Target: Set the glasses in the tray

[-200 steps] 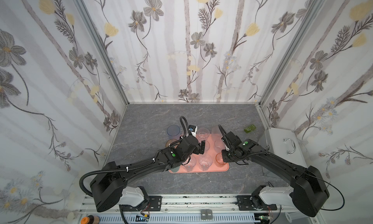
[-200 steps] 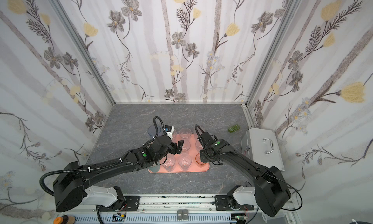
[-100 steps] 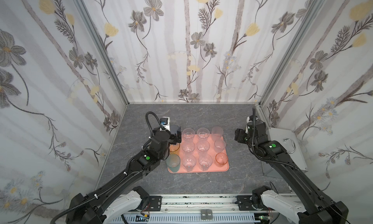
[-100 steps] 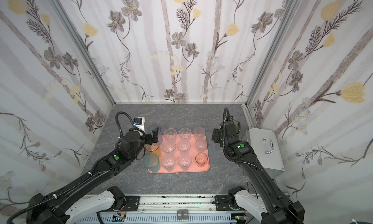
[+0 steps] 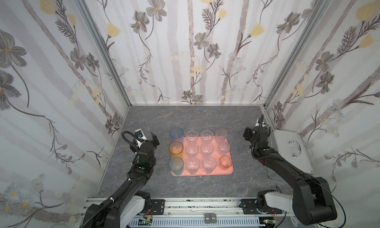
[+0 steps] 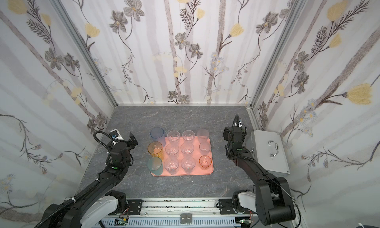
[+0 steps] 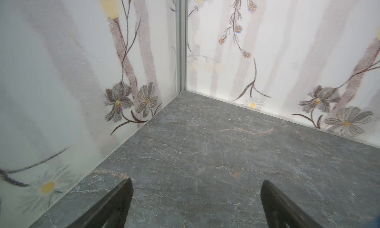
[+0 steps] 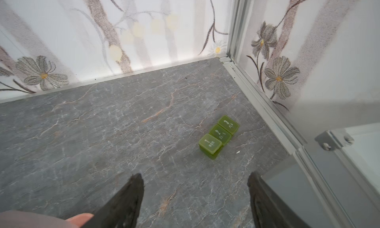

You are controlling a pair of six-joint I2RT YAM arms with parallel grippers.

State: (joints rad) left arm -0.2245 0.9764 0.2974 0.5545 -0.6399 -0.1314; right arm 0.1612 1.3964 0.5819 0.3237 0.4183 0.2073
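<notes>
Pill box (image 8: 219, 137) shows from right wrist only; tray (image 5: 205, 174) holds twelve glasses (image 5: 206, 149); left gripper (image 7: 197, 196) at nine o'clock, right gripper (image 8: 195, 185) at three, both spread.

glasses (image 5: 206, 149) — twelve, upright, rows on tray (image 5: 218, 172) | tray — salmon-pink, flat

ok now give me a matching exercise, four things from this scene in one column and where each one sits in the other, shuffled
Things
1. tall blue see-through tumbler
2. tall teal see-through tumbler
3. short orange-red glass
4. green three-lidded plastic pill box

Places
a. near right corner of the salmon-pink rectangular tray
b. on the bare grey stone-look table, off the tray
c. far end of the tray's left edge
d. near end of the tray's left edge

Pairs: 1-c, 2-d, 3-a, 4-b
</notes>
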